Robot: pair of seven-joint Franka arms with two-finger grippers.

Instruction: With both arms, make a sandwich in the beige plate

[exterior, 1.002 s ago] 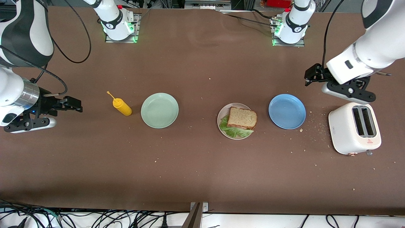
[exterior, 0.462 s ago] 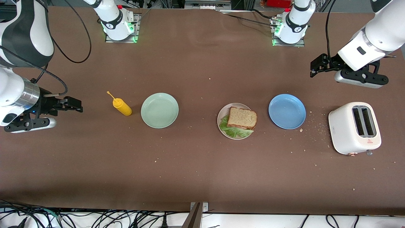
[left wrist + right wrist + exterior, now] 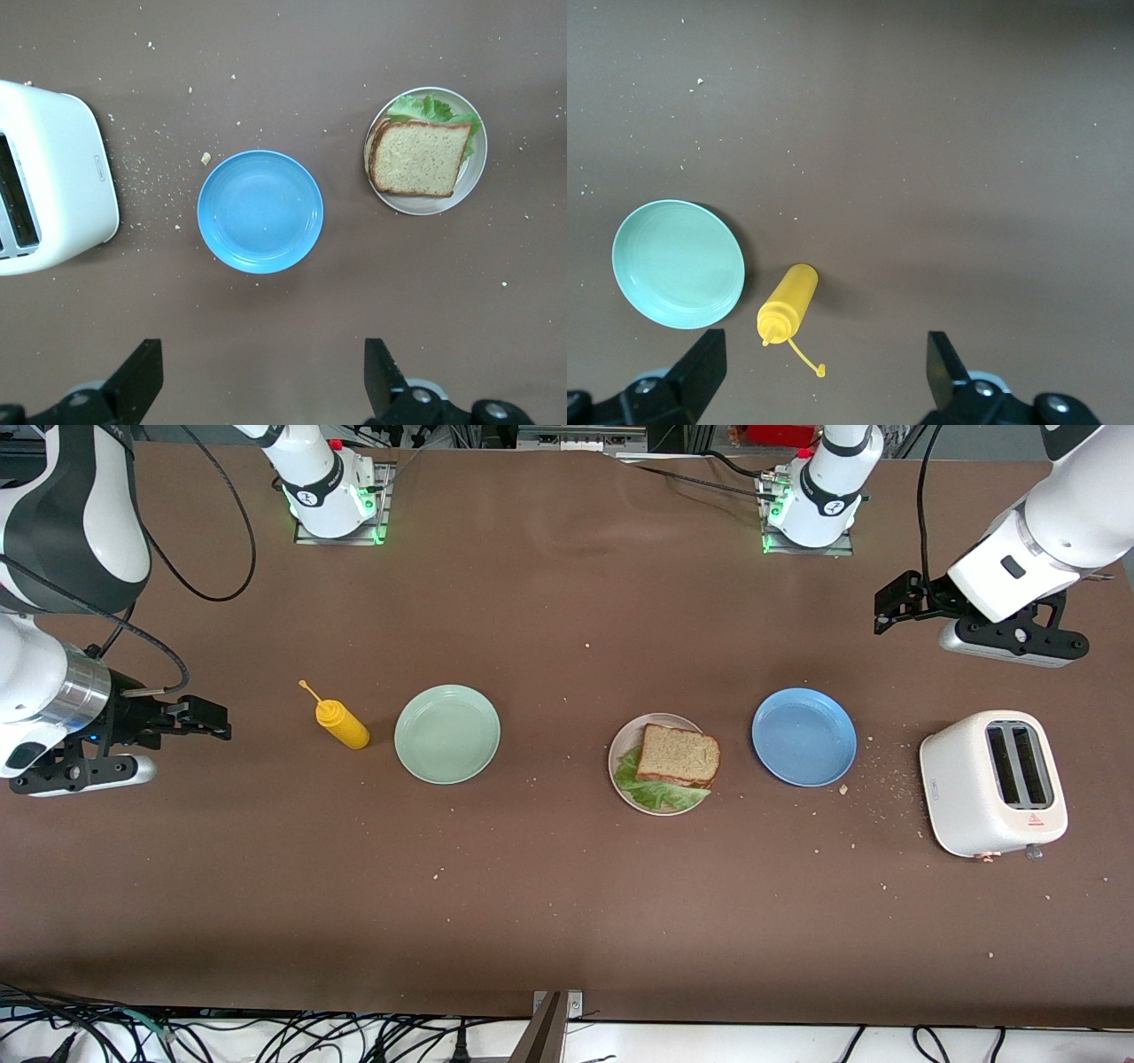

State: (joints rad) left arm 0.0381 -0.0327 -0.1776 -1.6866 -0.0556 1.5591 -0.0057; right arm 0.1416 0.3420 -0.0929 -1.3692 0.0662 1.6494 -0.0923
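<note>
the sandwich, brown bread over crinkled lettuce, sits on the beige plate. left pincer and right pincer hang spread wide, empty, above the worktop.

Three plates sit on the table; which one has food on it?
The beige plate, between the mint-green plate and the blue plate. It holds the sandwich, with lettuce showing under the top slice; the other two hold no food.
</note>
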